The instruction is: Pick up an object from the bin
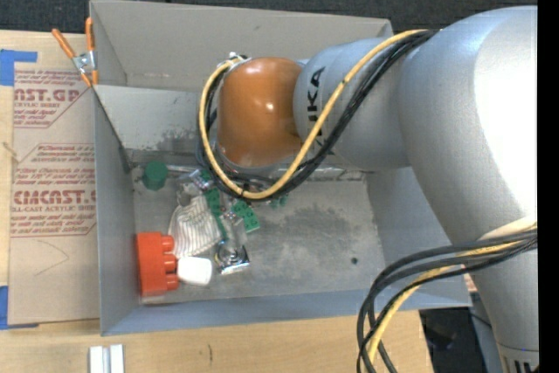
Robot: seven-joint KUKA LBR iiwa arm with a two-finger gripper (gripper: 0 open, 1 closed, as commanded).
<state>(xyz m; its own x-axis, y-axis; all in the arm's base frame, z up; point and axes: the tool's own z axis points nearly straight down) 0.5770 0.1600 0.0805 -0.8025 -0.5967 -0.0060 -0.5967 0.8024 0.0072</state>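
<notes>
My gripper [231,252] reaches down from under the orange wrist cover to the bin floor at the lower left. Its tip stands beside a crumpled clear and white packet [194,227], right of it and close against its edge. A white cap-like piece [195,272] lies just left of the tip, attached to or touching a red-orange plastic block [155,263] near the bin's front left corner. Whether anything sits inside the gripper is hidden. A small green round object [155,176] lies further back by the left wall.
The arm and its orange cover hang over the bin's middle and back, hiding what lies beneath. The bare grey floor stretches to the right of the gripper. The left wall and front wall stand close to the red-orange block.
</notes>
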